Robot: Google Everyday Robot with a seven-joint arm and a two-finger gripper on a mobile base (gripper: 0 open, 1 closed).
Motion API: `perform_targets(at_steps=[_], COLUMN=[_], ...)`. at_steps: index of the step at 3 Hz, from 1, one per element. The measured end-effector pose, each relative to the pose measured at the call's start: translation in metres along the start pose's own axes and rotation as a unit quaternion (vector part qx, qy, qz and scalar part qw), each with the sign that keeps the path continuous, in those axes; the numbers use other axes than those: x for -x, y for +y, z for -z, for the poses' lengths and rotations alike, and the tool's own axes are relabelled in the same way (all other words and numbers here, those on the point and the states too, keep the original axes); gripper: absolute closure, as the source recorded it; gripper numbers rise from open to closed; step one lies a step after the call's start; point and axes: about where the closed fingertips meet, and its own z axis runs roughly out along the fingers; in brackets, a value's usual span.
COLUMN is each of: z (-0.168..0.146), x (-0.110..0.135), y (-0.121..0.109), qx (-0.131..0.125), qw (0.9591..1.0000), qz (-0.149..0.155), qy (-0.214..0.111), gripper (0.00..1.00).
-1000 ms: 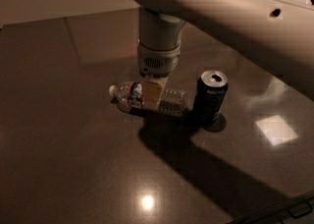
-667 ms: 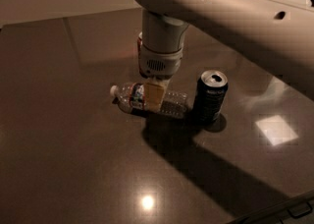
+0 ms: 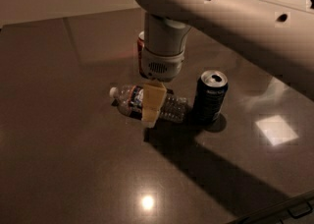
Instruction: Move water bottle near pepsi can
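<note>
My arm moved a little since before, so red can (image 3: pixel 141 46) now peeks out behind my wrist. Water bottle (image 3: pixel 130 99) moved a little. Pepsi can (image 3: pixel 210 98) not moved.

My gripper (image 3: pixel 152 105) hangs down right over middle of water bottle. My jaws stand apart.

Water bottle lies on its side on dark tabletop (image 3: pixel 73 159), white cap pointing left, other end just beside pepsi can. Pepsi can stands up straight.

No legible text: pepsi can (image 3: pixel 210 99) lettering too faint, water bottle (image 3: pixel 173 109) label unreadable. Gripper (image 3: pixel 152 108) sits over the bottle's middle.
</note>
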Motion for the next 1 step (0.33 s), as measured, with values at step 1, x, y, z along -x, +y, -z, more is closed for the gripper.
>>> perform_targets(at_steps=[1], z=[0.0], x=[0.0], y=[0.0], qx=[0.0], qw=[1.0], qz=[0.0], qy=[0.0], gripper=[0.0])
